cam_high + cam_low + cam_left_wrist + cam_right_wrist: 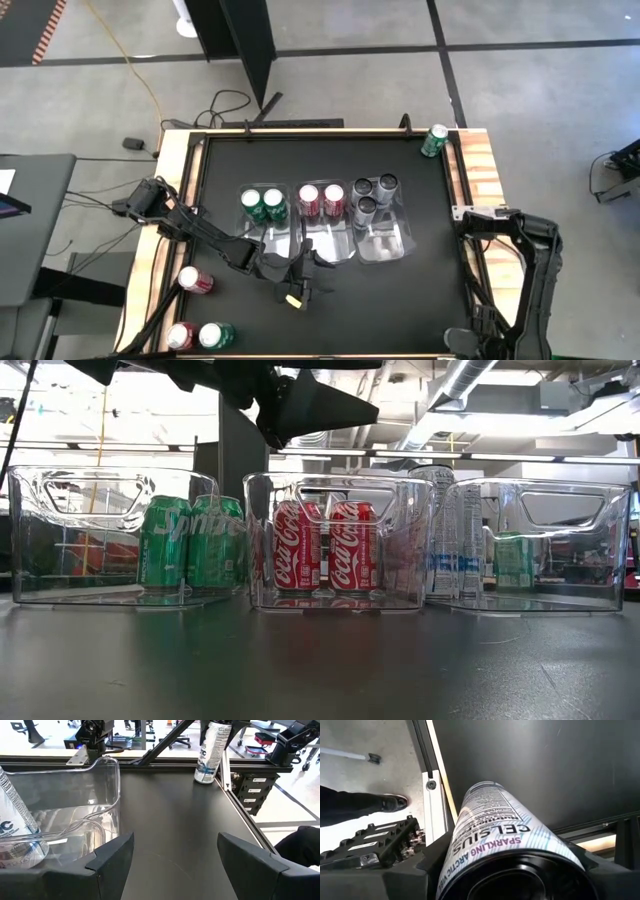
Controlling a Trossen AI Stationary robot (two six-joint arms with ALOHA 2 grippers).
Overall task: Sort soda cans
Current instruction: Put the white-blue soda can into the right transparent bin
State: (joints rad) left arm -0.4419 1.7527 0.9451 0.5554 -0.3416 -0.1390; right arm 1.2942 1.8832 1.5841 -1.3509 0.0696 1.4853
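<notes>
My right gripper [515, 875] hangs over the table's right edge [478, 215], pointing down, shut on a silver-grey soda can [495, 830] that stands there [210, 750]. My left gripper [175, 865] waits open and empty just in front of the trays [318, 272], pointing toward the right edge. Three clear trays stand side by side. They hold two green cans [264, 204], two red cans [321, 200] and three silver-grey cans [373, 194], all upright. My right gripper comes down from above over the can's top end and pinches its two opposite sides [457, 855] between the two fingers. The fingers run down along the can. It stays upright, and its base [204, 779] rests on the black table by the right rail.
One green can [434, 140] stands at the far right corner. At the near left are a red can [195, 281] on the black table, another red one [180, 335] and a green one [216, 335]. A person's shoe [395, 802] shows on the floor beside the table.
</notes>
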